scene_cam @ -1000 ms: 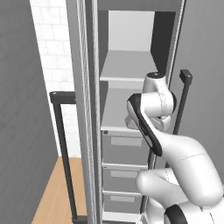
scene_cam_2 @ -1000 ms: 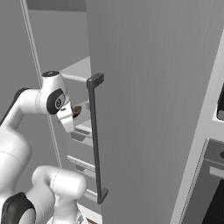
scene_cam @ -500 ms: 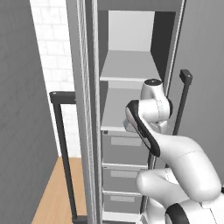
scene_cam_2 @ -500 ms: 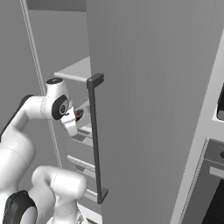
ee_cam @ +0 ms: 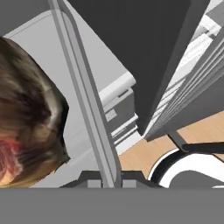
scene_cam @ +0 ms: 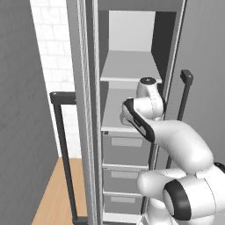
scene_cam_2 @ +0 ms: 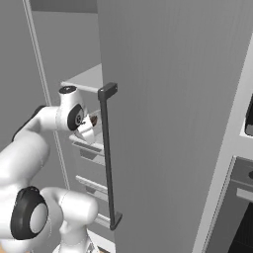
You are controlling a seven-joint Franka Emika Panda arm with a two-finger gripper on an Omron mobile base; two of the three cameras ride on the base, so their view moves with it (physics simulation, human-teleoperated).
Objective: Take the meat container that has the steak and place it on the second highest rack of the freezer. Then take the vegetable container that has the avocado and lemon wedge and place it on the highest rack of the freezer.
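**Steak at the freezer's lower shelf**

The gripper (scene_cam_2: 93,129), jaws nearly closed, holds a thin clear container wall (ee_cam: 83,96). The reddish-brown streaked steak (ee_cam: 26,118) lies inside it, at 9 o'clock in the hand view. The hand sits over the pale-grey second highest rack (scene_cam: 113,110) of the tall grey freezer (scene_cam: 132,30), above its grey drawers (scene_cam: 125,149).

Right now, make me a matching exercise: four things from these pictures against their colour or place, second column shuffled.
Things:
1. steak
2. highest rack
3. door handle
4. floor

Descriptions:
A. pale grey shelf, upper of the two
B. light wood
C. reddish-brown slab close before the hand camera
D. long dark vertical bar

Pairs: 1-C, 2-A, 3-D, 4-B
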